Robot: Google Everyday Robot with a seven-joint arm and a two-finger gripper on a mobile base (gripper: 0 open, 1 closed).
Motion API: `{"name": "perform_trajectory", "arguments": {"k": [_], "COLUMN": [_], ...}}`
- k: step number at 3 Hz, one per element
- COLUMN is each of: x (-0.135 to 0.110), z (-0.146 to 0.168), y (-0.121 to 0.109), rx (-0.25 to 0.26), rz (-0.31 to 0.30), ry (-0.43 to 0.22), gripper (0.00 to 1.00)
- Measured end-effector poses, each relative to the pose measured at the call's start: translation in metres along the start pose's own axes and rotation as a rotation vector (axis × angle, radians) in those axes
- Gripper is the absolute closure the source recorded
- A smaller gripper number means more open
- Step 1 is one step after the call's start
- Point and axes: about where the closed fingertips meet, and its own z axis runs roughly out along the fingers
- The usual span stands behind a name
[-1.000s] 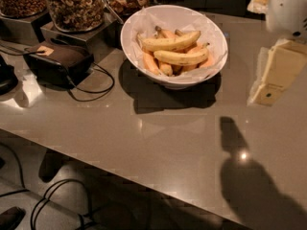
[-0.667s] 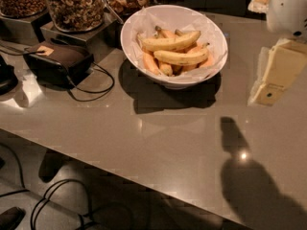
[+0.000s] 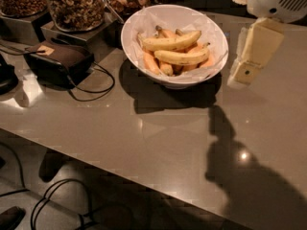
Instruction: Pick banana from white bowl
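Note:
The white bowl [image 3: 144,30] stands on the grey counter, lined with crinkled white paper. Two large yellow bananas lie on top: one [image 3: 171,42] above, the other [image 3: 181,57] just below it. Smaller orange-tinted bananas [image 3: 151,63] lie under them. My gripper [image 3: 243,74], cream-coloured, hangs from a white joint [image 3: 278,1] at the upper right. It is just to the right of the bowl's rim, above the counter, and holds nothing that I can see.
Glass jars of nuts [image 3: 76,6] stand on metal bases behind and left of the bowl. A dark box [image 3: 60,61] with a looping cable [image 3: 96,92] lies at the left. The counter's front edge [image 3: 120,174] runs diagonally, with cables on the floor below.
My gripper has moved left and a little farther back, closer to the bowl's right rim. The bowl and bananas have not moved.

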Motion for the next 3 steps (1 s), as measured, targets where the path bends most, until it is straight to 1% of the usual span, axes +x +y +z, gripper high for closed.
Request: {"name": "perform_trajectory", "arguments": {"k": [1, 2, 3], "x": [-0.01, -0.016, -0.018], "z": [0.013, 0.029, 0.045], "y": [-0.014, -0.02, -0.024], "rx": [-0.033, -0.071, -0.104], "rz": [0.005, 0.013, 0.022], "ry": [-0.004, -0.001, 0.008], "gripper": [0.0, 0.14, 0.35]}}
